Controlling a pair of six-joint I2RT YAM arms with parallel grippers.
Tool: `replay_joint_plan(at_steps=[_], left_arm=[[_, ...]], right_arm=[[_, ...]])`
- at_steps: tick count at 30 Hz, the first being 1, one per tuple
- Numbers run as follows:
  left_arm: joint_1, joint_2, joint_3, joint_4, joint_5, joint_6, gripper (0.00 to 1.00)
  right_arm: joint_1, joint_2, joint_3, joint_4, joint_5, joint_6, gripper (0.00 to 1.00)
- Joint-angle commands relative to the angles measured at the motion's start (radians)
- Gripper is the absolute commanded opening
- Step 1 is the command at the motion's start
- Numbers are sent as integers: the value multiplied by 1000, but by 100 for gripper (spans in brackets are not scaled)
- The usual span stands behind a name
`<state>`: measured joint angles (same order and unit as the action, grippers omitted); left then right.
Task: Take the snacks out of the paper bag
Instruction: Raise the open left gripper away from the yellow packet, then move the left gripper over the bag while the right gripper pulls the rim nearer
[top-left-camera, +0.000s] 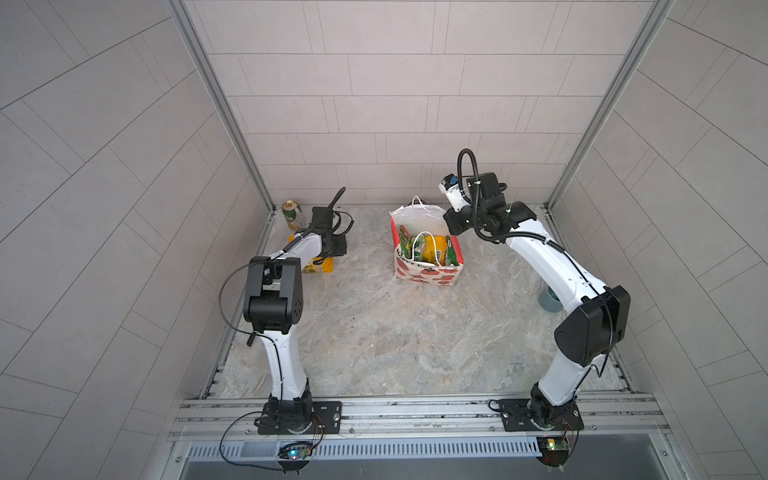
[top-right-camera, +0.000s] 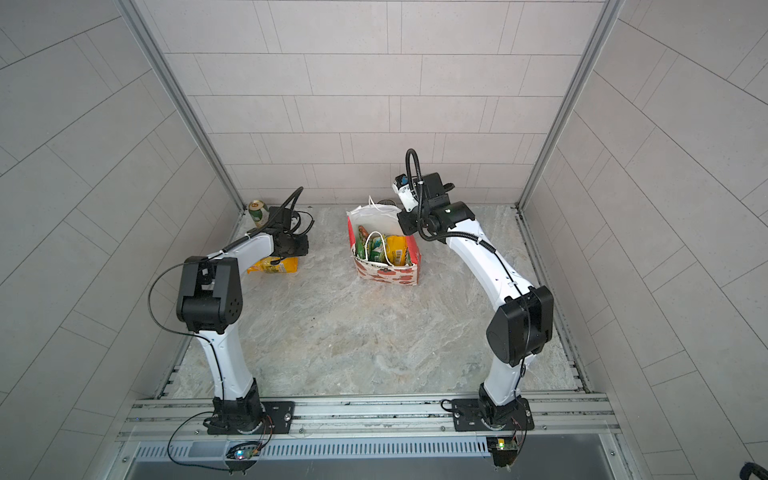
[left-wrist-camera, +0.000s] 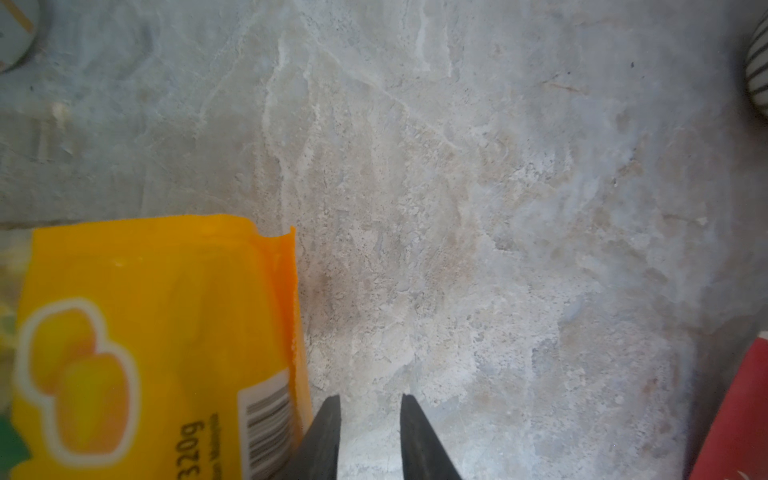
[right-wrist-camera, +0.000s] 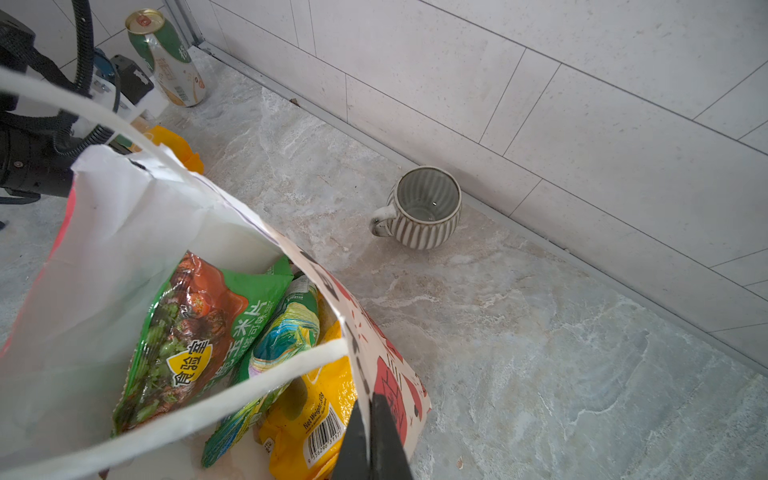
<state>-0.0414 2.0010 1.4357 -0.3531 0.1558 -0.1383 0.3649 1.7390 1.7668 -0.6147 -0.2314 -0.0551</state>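
Observation:
The white paper bag (top-left-camera: 428, 274) (top-right-camera: 386, 274) (right-wrist-camera: 124, 232) with red prints stands upright at the back middle in both top views. Its red side (left-wrist-camera: 739, 415) shows at the edge of the left wrist view. Inside it stand a green snack packet (right-wrist-camera: 195, 332), a green-yellow one (right-wrist-camera: 282, 332) and a yellow one (right-wrist-camera: 316, 407). My right gripper (right-wrist-camera: 369, 399) (top-left-camera: 451, 226) is shut on the bag's printed wall at the rim. Another yellow-orange packet (left-wrist-camera: 145, 332) (top-left-camera: 320, 266) (top-right-camera: 276, 266) lies flat on the table at the back left. Just beside its edge, my left gripper (left-wrist-camera: 370, 399) (top-left-camera: 338, 247) is open with nothing between its fingers.
A green-gold drink can (top-left-camera: 292, 214) (top-right-camera: 257, 211) (right-wrist-camera: 166, 58) stands in the back left corner. A ribbed grey mug (right-wrist-camera: 424, 208) (left-wrist-camera: 758, 70) sits behind the bag near the tiled back wall. A grey-blue round object (top-left-camera: 550, 301) is partly hidden by the right arm.

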Motion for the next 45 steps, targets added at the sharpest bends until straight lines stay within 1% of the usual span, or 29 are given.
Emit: replay_joint_plan(at_steps=[1,8,12,16,18,21,25,27,31,39,42,45], left_arm=[[0,-49,-20,-34,-38,14,31],[4,-92,-24,-46,-82,3,31],[4,-127,-34,-48,-98,-30,32],[-15,-192,-34,-47,-44,-65,32],[-35,-246,-41,-37,-26,-81,35],[-69,-362,-103,52,-5,-118,38],[-117,-498,-228,239,-32,-150,44],[-123,-538,-248,270,-26,-161,45],[-140,-554,-217,253,11,-137,46],[-160,-533,-181,235,43,-124,46],[-172,-539,-158,203,44,-107,46],[-204,-562,-139,171,20,-95,46]], right_arm=[[11,-50,16,47,-17,-6,0],[18,-35,39,23,-19,-20,0],[26,-34,48,20,-13,-28,0],[27,-17,71,13,-18,-28,0],[28,1,96,-1,-19,-33,0],[29,23,125,-14,-32,-69,0],[31,56,167,-24,-24,-89,0],[31,77,196,-38,-12,-85,0],[31,116,252,-20,0,-67,0],[29,237,482,-94,49,-35,0],[24,228,486,-95,86,-16,0],[14,193,438,-85,109,14,0]])
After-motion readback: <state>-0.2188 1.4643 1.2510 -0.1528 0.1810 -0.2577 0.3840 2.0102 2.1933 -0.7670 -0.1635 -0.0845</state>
